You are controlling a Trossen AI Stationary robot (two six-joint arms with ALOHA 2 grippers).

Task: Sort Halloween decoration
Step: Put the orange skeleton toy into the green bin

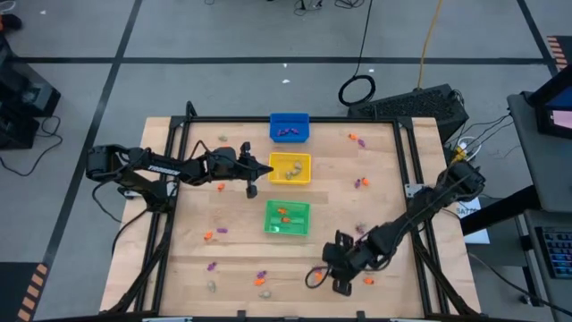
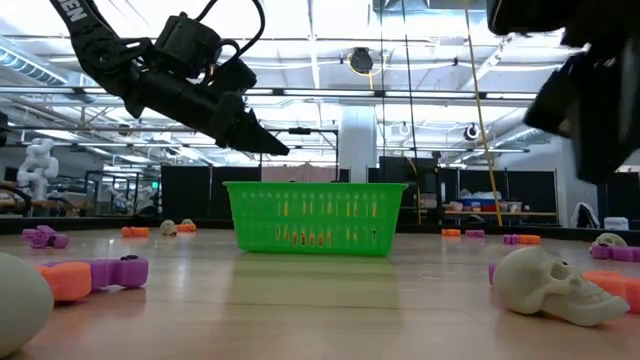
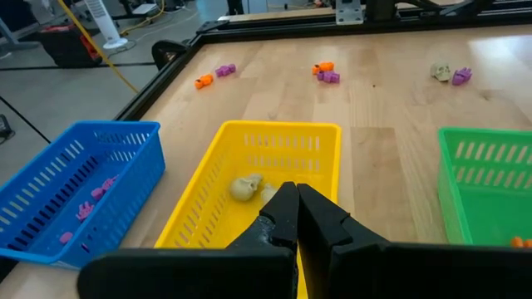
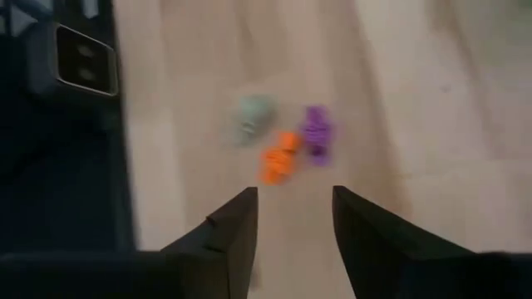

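High view: left gripper (image 1: pixel 251 190), jaws closed and empty, hangs beside the yellow plastic basket (image 1: pixel 290 169); right gripper (image 1: pixel 329 279), jaws parted, hovers far below it, near small orange, purple and pale trinkets (image 4: pixel 281 157) on the wooden worktop (image 1: pixel 384 192)

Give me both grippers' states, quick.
Left gripper: shut, empty, above the yellow bin.
Right gripper: open, holding nothing, over the trinkets.

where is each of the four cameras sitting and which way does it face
high view: overhead, facing straight down; both arms, left gripper, right gripper.
low view: table height, facing across to the green bin; arms overhead.
left wrist view: on the left arm, facing the yellow bin past shut fingers.
right wrist view: on the right arm, facing down at trinkets between open fingers.
High and left wrist views share the blue bin.
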